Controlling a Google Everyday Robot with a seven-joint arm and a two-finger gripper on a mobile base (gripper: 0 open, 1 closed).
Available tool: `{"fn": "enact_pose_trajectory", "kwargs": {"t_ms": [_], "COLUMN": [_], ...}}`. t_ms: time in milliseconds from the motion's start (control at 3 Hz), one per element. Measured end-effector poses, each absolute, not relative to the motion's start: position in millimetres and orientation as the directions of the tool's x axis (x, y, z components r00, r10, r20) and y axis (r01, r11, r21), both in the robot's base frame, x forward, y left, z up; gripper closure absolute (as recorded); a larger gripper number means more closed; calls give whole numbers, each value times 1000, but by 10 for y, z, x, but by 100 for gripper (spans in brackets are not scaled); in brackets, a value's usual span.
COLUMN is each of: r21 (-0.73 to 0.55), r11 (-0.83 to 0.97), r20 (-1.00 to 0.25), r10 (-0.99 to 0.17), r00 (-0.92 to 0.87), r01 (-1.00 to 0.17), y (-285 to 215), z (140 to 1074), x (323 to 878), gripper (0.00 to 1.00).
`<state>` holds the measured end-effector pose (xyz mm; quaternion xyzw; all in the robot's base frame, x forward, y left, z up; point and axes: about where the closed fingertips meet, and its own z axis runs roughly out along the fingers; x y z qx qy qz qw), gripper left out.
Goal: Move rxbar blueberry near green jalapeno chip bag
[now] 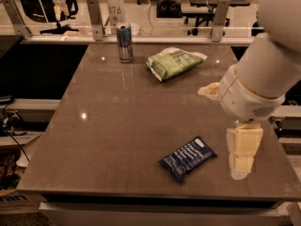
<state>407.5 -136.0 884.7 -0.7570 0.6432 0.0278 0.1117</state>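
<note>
The rxbar blueberry, a flat dark blue wrapper with white lettering, lies on the brown table near the front edge, right of centre. The green jalapeno chip bag, light green and crinkled, lies at the back of the table, far from the bar. My gripper hangs from the big white arm at the right side of the table. It is just right of the bar and apart from it, low over the tabletop.
A silver-blue drink can stands at the back, left of the chip bag. A rail with metal posts runs behind the table. Office chairs and desks show beyond it. The table's right edge is under my arm.
</note>
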Motion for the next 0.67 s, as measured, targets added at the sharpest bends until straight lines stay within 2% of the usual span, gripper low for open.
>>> {"fn": "enact_pose_trajectory", "kwargs": {"t_ms": [667], "r21": [-67], "r11": [-260], "r20": [-191], "r10": [-944], "r00": [268], "r01": [-963], "y": [-1166], "z": [8444], "x": [4027], "gripper": [0]}}
